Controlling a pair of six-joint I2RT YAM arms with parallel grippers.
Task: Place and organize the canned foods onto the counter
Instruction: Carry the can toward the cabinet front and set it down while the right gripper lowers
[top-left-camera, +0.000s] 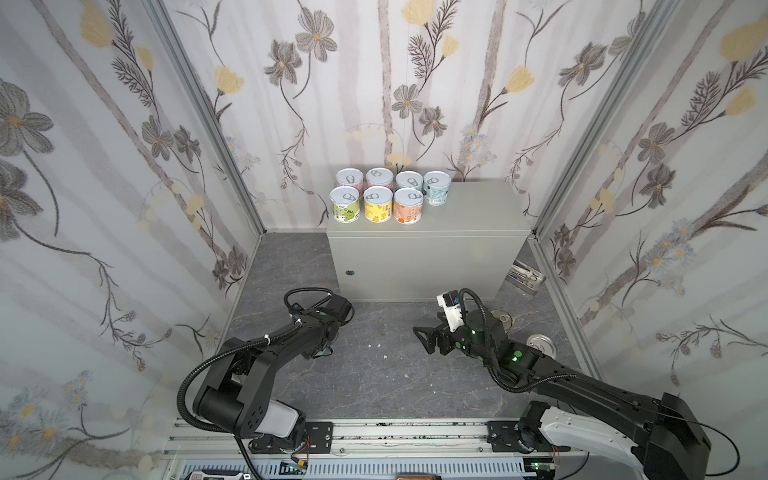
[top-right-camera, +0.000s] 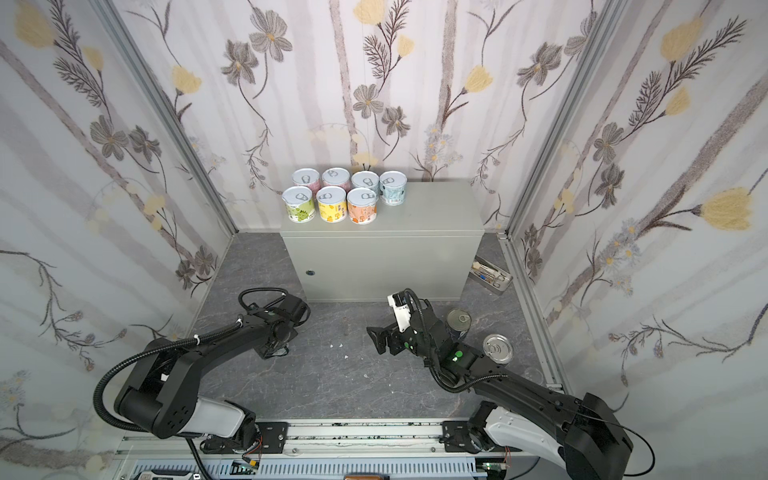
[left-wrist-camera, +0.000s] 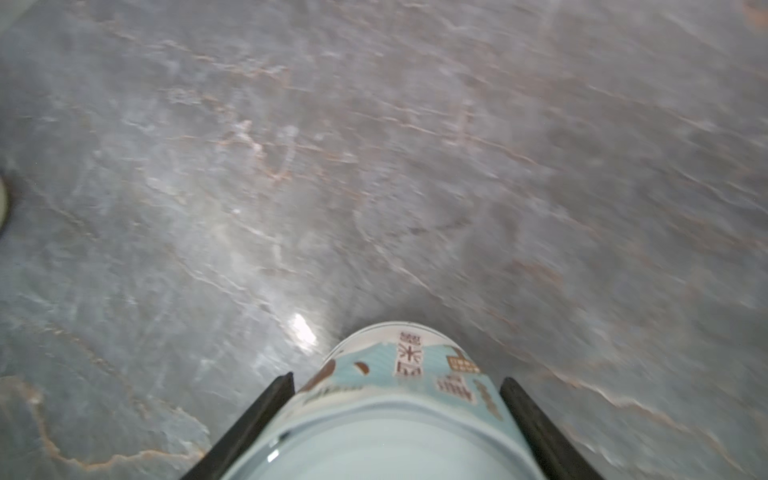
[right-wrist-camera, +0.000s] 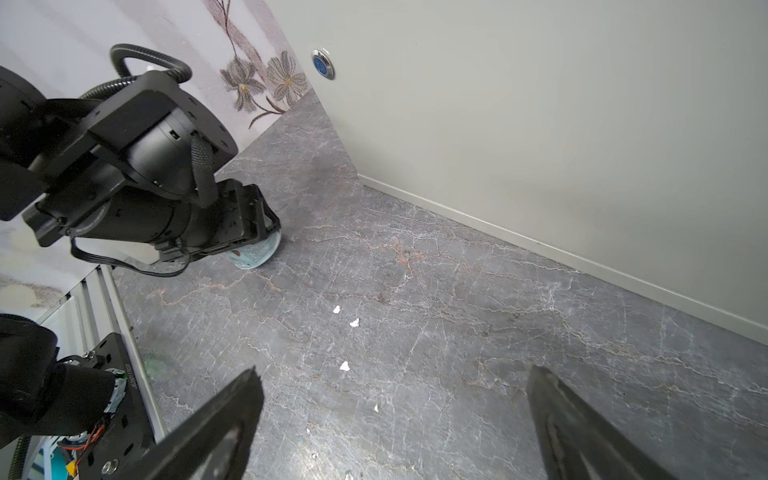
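In the left wrist view my left gripper (left-wrist-camera: 397, 380) is shut on a short can with a light blue label (left-wrist-camera: 399, 374), one finger pressed to each side. That blue-labelled can (right-wrist-camera: 255, 254) sits low at the dark floor in the right wrist view. In both top views the left wrist (top-left-camera: 328, 320) hides it. Several short cans (top-left-camera: 376, 195) stand in two rows on the left end of the counter (top-left-camera: 465, 224). My right gripper (top-left-camera: 424, 338) hangs open and holds nothing above the floor. Two taller cans (top-left-camera: 500, 322) (top-left-camera: 540, 345) stand behind it.
A shiny metal tray of utensils (top-left-camera: 525, 277) lies on the floor right of the counter. Small white scraps (top-left-camera: 378, 345) dot the marbled floor (top-left-camera: 374, 374) between the arms. The counter's front face with its round lock (right-wrist-camera: 323, 64) is close to the right gripper. Patterned walls enclose three sides.
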